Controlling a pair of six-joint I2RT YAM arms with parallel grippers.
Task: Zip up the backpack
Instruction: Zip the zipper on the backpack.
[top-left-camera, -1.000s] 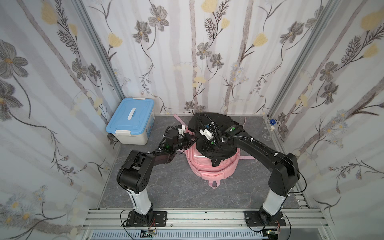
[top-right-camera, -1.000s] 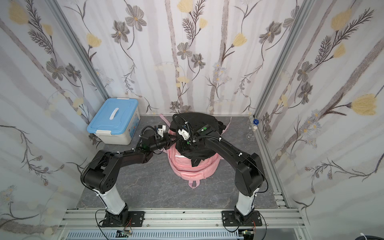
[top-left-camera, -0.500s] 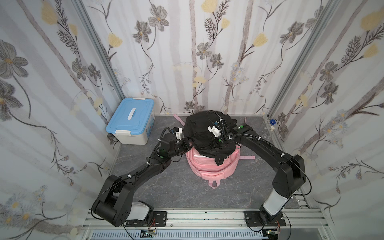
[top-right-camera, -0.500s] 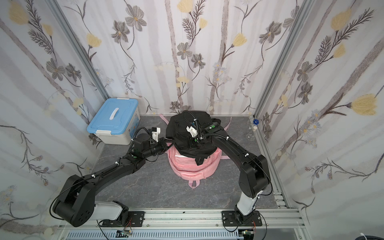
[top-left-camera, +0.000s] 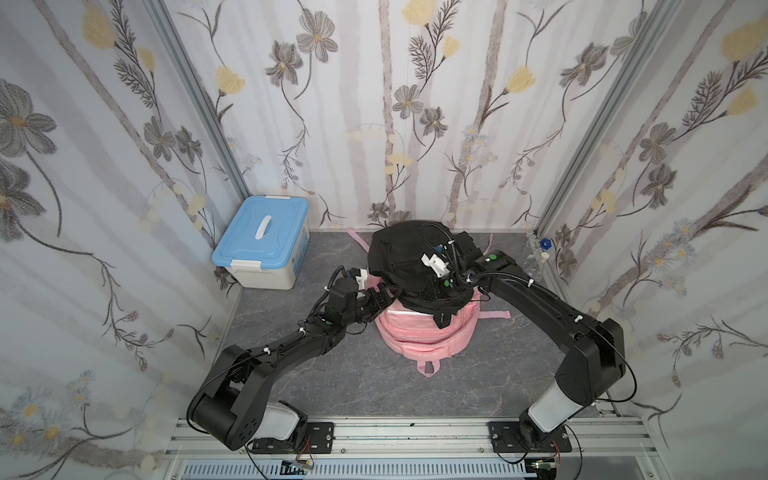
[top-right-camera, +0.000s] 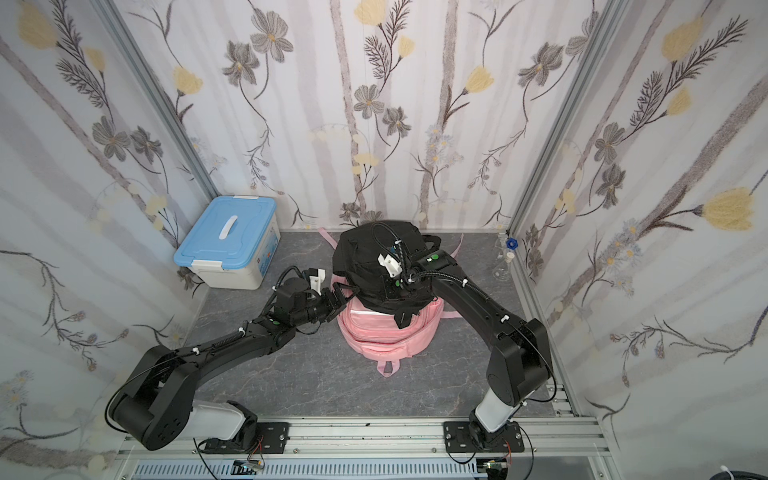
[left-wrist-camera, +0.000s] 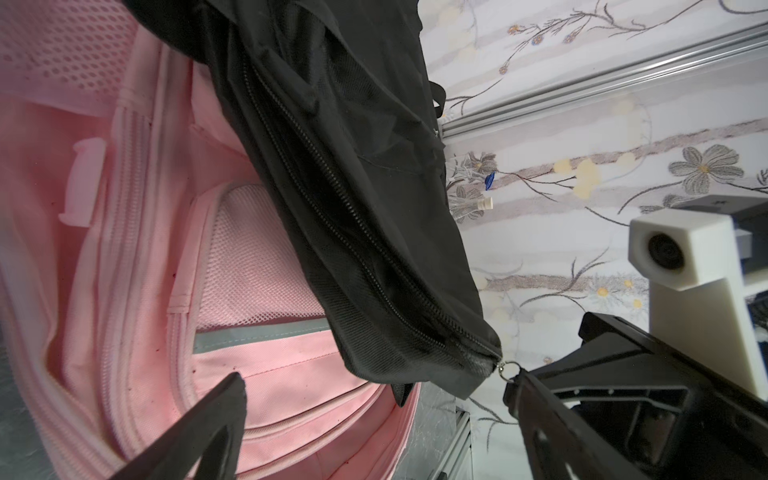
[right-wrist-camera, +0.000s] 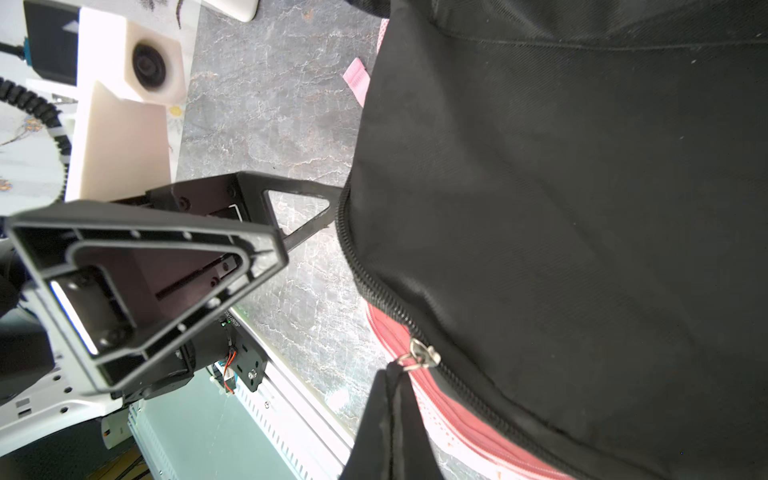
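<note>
No word, brand or number can be read in any view. The storage box by the wall has a small coloured sticker on its side in both top views, but it is too small to make out. In the right wrist view, a circuit board at the rail bears a tiny line of white print, which is also too small to read.

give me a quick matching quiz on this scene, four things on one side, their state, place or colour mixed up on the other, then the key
1 left gripper
2 right gripper
3 black backpack
4 storage box

a on top of the pink backpack
b jaws wide apart
c blue lid
d shut on the zipper pull

Pairs: 1-b, 2-d, 3-a, 4-c
</note>
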